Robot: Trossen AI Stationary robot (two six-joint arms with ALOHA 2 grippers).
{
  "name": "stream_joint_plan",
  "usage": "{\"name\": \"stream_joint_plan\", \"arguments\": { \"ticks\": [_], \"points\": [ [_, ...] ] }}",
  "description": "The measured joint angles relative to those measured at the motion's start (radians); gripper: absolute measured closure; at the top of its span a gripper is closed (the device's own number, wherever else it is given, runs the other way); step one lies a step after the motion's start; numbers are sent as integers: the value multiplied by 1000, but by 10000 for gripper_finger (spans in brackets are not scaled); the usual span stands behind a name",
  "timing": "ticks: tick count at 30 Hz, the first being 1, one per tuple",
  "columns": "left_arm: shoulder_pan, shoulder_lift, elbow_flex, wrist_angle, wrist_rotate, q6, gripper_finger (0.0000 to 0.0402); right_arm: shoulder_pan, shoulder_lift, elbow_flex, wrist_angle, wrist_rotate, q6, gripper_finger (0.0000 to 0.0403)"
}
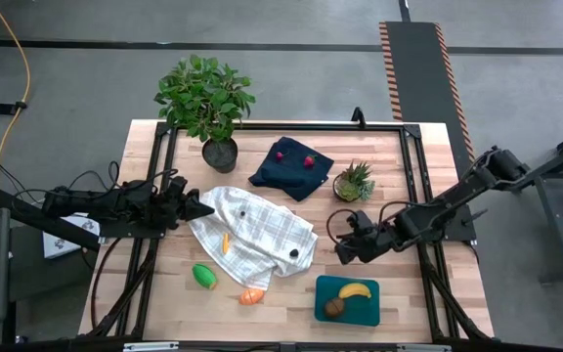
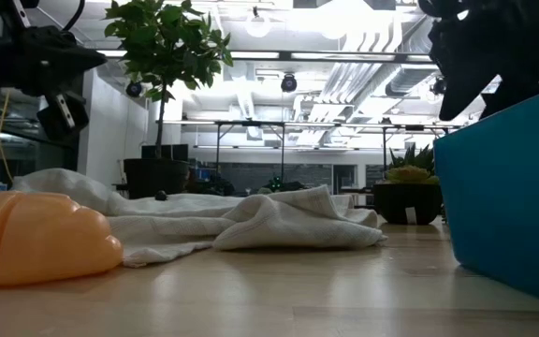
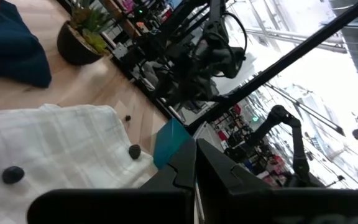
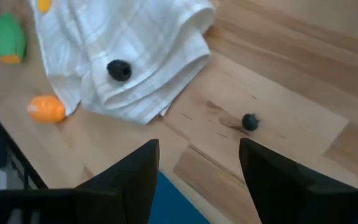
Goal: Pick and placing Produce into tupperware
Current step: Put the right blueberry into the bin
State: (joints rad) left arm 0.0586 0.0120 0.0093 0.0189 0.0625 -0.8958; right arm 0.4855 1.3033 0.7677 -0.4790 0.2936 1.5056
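Note:
The teal tupperware (image 1: 360, 311) stands near the front right of the table, with a yellow banana (image 1: 355, 290) and a brown round piece (image 1: 333, 307) lying in it. A green piece (image 1: 204, 276) and an orange piece (image 1: 251, 295) lie on the wood by the white checked cloth (image 1: 252, 235). A small orange piece (image 1: 225, 242) lies on the cloth. Two red berries (image 1: 280, 154) sit on the dark navy cloth (image 1: 291, 169). My right gripper (image 1: 345, 249) hangs open above the table, just beyond the tupperware, holding nothing. My left gripper (image 1: 201, 207) is shut at the cloth's left edge.
A large leafy potted plant (image 1: 206, 103) and a small spiky potted plant (image 1: 354, 182) stand at the back. Small dark balls lie on the cloth (image 4: 119, 70) and on the wood (image 4: 250, 121). Bare wood lies between the cloth and the tupperware.

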Motion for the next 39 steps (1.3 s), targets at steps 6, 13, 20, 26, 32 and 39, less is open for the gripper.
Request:
{"name": "stream_joint_plan", "arguments": {
  "ticks": [6, 13, 20, 26, 32, 39],
  "points": [
    [0, 0, 0, 2, 6, -25, 401, -41, 23, 5, -7, -97, 47, 223],
    [0, 0, 0, 7, 30, -26, 401, -102, 66, 91, -118, -147, 21, 254],
    [0, 0, 0, 8, 39, -26, 401, -148, 165, 223, -236, -251, 12, 255],
    [0, 0, 0, 9, 42, -19, 401, -182, 284, 390, -445, -307, -33, 255],
    [0, 0, 0, 11, 51, -2, 401, -208, 360, 457, -480, -346, -52, 255],
    [0, 0, 0, 16, 77, 1, 401, -225, 397, 428, -485, -398, -48, 255]
  ]
}}
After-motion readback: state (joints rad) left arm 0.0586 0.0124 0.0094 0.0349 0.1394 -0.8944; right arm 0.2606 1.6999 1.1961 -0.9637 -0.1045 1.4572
